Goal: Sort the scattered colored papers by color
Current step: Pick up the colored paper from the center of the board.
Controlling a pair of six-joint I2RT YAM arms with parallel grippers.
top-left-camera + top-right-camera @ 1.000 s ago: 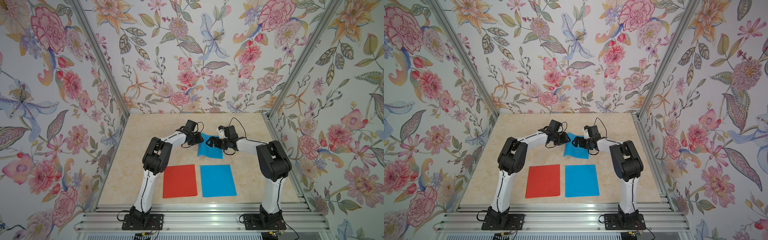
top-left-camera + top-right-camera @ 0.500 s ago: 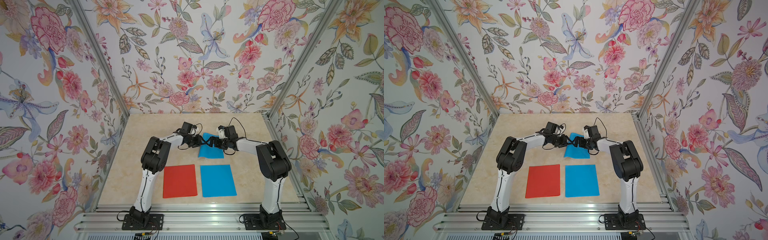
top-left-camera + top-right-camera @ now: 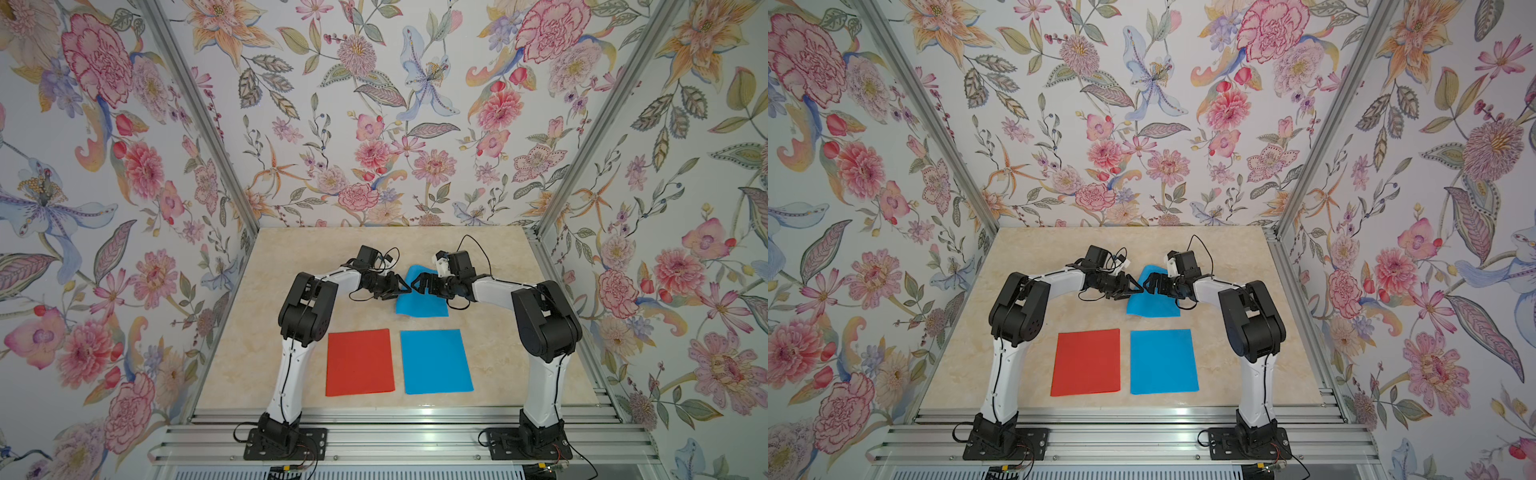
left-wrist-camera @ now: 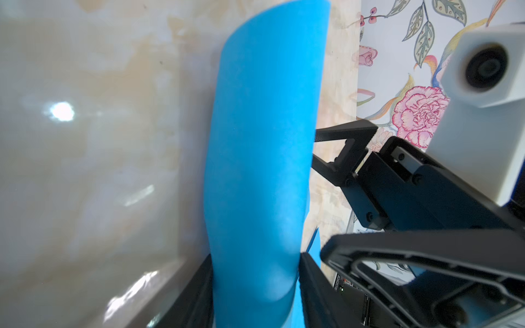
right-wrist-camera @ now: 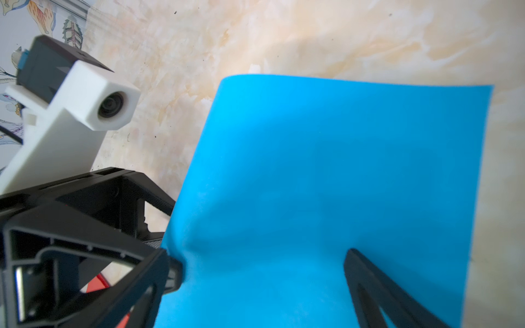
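A: Left gripper (image 3: 401, 288), state?

B: Jaws part-way apart. In the left wrist view the lifted blue paper (image 4: 261, 156) stands bowed between its fingers (image 4: 196, 301) and fills the gap. Clamped or only resting there, cannot tell.

A: Right gripper (image 3: 420, 284)?

B: Spread wide. In the right wrist view the lifted blue paper lies behind both fingers. One fingertip (image 5: 172, 269) dents it near its edge. It does not sit pinched between the pads.

A: The two grippers relative to each other?

B: Tip to tip, facing each other, close to touching in both top views.

A: Where does the lifted blue paper run?

B: One corner is raised just behind the right gripper's fingers. The rest slopes down on the arm-base side of both grippers. Its low edge looks to meet the marble-look tabletop (image 3: 291, 270).

A: Other papers?

B: Two lie flat toward the arm bases, well apart from both grippers. The red-orange paper (image 3: 359, 362) is on the left gripper's side and the flat blue paper (image 3: 435, 361) on the right gripper's side. Their edges run just beside each other, with a narrow strip of tabletop between. Single sheets or piles, cannot tell from above.

A: Anything else close in?

B: The right arm's white wrist camera (image 4: 483, 65) shows beyond the left gripper's fingers, past the lifted blue paper.
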